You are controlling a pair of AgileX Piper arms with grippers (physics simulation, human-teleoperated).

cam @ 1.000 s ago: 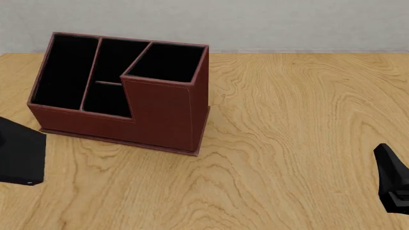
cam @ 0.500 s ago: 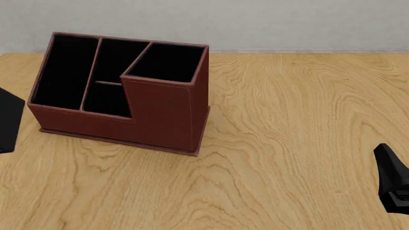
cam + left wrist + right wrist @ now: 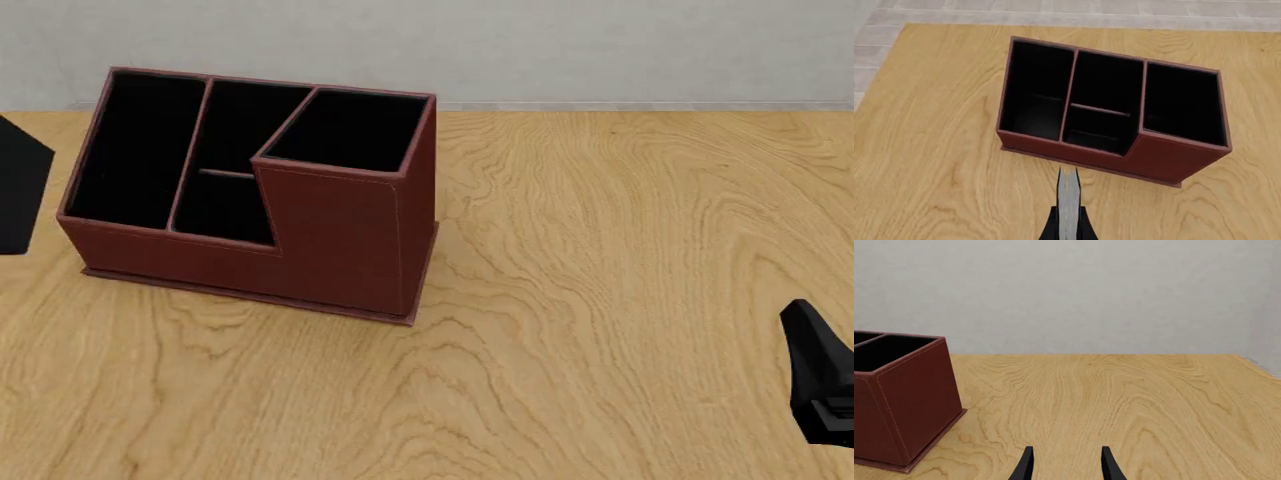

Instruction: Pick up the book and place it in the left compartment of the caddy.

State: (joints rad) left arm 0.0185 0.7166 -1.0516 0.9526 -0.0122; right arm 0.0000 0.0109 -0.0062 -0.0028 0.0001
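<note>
Table (image 3: 601,330): light wood grain, running back to a plain grey wall (image 3: 534,50).
Right gripper (image 3: 1064,465): fingers apart, holding nothing, low at the near right.
Left gripper (image 3: 1067,231): clamped on the book (image 3: 1068,200), edge-on, raised short of the caddy (image 3: 340,240).
Left compartment (image 3: 134,150): black-lined.
Cut off: book at front view's left edge.
</note>
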